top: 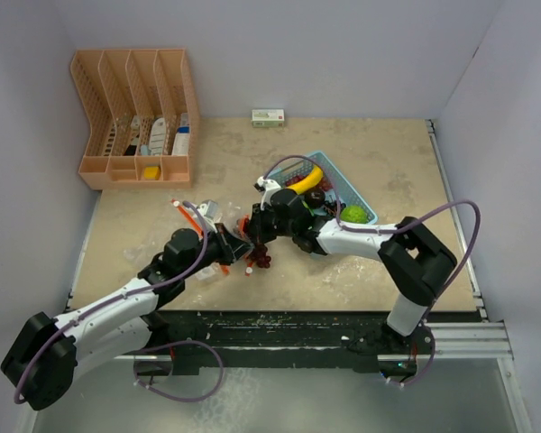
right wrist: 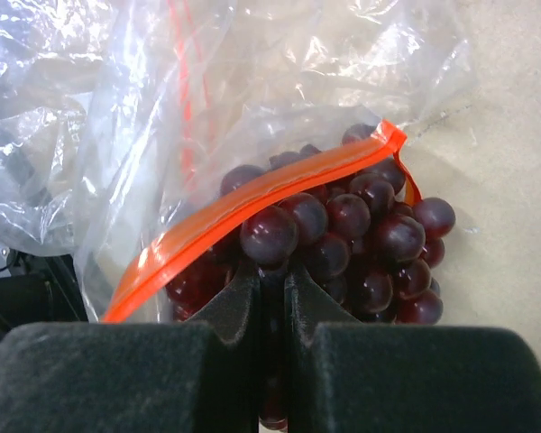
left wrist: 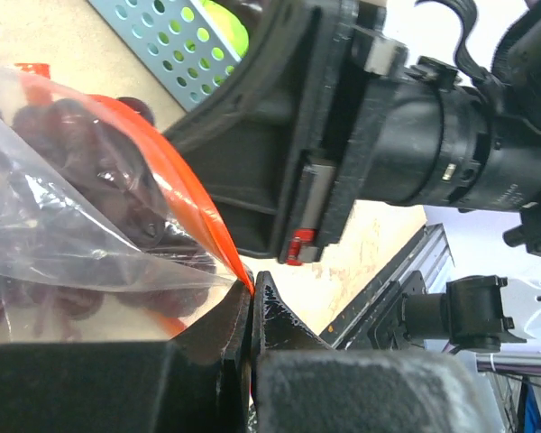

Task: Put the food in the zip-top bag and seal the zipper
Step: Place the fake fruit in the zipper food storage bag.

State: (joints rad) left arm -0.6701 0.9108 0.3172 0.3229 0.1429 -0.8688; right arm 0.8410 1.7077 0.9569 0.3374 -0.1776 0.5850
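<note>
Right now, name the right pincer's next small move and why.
Probably push the dark red-purple grape bunch deeper into the clear plastic zip-top bag: the right pincer grips it, several grapes lie outside the orange zipper strip, and the left pincer pinches that strip.

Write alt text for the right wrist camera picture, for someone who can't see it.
The right gripper, its black jaws nearly together, pinches a dark red-purple grape bunch at the mouth of a clear plastic zip-top bag with an orange zipper strip. The bunch lies partly under the strip, on a beige tabletop.
</note>
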